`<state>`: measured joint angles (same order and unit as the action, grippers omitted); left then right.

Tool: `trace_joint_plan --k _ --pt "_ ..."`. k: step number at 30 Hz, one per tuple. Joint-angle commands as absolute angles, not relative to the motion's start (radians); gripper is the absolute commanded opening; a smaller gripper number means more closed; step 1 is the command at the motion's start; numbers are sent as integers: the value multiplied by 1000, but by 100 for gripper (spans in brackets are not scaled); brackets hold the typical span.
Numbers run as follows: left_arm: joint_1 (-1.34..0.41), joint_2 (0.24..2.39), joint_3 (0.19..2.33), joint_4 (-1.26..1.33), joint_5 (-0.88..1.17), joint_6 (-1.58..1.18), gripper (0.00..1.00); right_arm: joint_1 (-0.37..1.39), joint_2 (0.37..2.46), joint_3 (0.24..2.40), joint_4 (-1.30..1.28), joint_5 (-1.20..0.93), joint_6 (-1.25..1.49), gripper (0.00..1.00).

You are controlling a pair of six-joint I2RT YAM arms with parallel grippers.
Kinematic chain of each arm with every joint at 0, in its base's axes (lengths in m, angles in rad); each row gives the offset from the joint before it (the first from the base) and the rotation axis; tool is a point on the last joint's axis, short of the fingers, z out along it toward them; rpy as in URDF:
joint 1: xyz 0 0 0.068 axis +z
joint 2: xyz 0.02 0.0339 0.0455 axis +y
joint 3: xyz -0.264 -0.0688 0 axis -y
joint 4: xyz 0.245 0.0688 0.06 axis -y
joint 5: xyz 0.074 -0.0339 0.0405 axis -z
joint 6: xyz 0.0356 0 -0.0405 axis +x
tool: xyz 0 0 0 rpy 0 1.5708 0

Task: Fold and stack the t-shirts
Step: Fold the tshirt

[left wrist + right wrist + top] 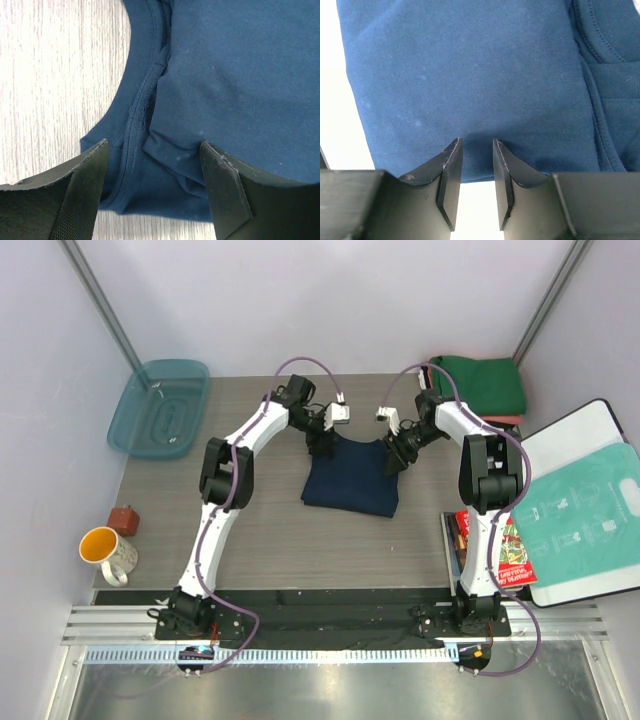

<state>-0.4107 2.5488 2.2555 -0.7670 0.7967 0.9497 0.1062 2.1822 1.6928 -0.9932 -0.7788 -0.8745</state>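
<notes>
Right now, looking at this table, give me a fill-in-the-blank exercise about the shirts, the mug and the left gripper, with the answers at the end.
1. The t-shirt lying in the middle of the table is dark ____.
2. The topmost folded shirt in the far right corner is ____.
3. The left gripper holds its jaws ____ over the dark shirt's neckline.
4. The mug near the left edge is ____ on the outside.
Answers: blue; green; open; white.

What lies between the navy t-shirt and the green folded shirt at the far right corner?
The right arm, with the right gripper at the navy t-shirt's far right edge. The top external view shows it.
</notes>
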Motion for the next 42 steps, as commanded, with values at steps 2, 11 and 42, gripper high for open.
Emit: trace_joint_plan --k 2,11,42 --pt "-371 2445 2261 -759 868 867 72 126 2180 1721 -968 -784 -861 36" --pt "-321 2430 2276 -724 946 539 46 135 2178 1724 -968 -784 -865 34" --pt "-362 2609 2347 -742 827 256 45 175 2187 1752 -997 -758 -916 32"
